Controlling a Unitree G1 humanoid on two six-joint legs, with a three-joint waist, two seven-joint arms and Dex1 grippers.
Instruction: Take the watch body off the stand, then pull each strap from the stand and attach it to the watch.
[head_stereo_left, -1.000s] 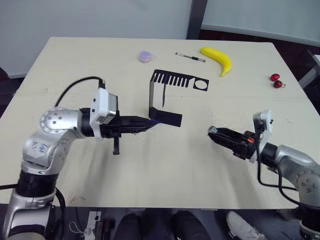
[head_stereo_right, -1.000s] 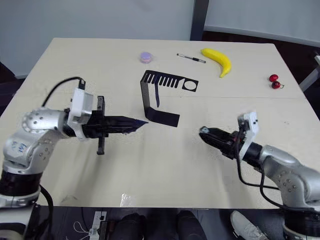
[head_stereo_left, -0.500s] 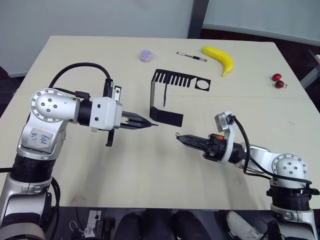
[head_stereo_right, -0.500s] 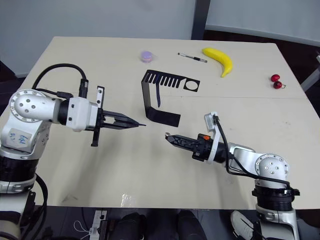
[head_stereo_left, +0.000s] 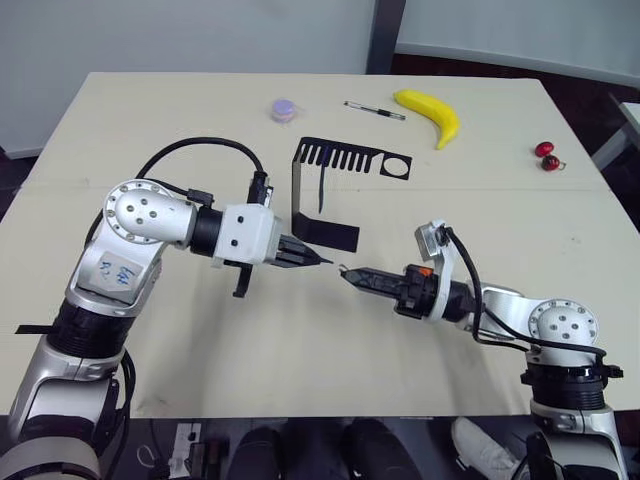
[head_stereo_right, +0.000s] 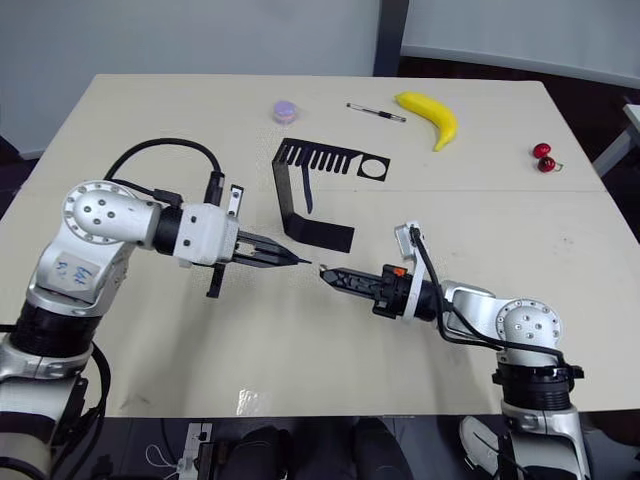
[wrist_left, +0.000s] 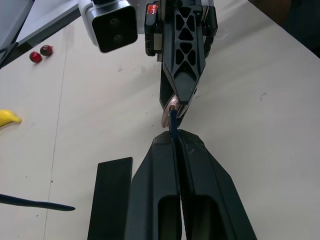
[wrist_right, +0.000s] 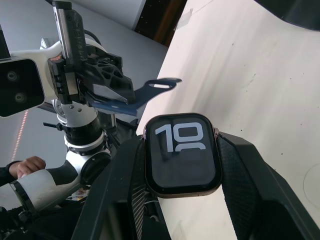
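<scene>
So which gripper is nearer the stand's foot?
Left. The left gripper holds a strap just in front of the stand's foot; the right gripper, gripping the watch body, sits slightly farther out.

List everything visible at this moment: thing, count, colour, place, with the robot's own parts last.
table: 1, beige, beneath everything
stand: 1, black, table centre
straps: 2, dark blue; one hanging from the stand, one in the left hand
watch body: 1, dark screen, in the right hand
pen: 1, black-silver, far side
banana: 1, yellow, beside pen
cherries: 2, red, far right
small round object: 1, purple, far side
left hand: shut on a strap
right hand: shut on the watch body
</scene>
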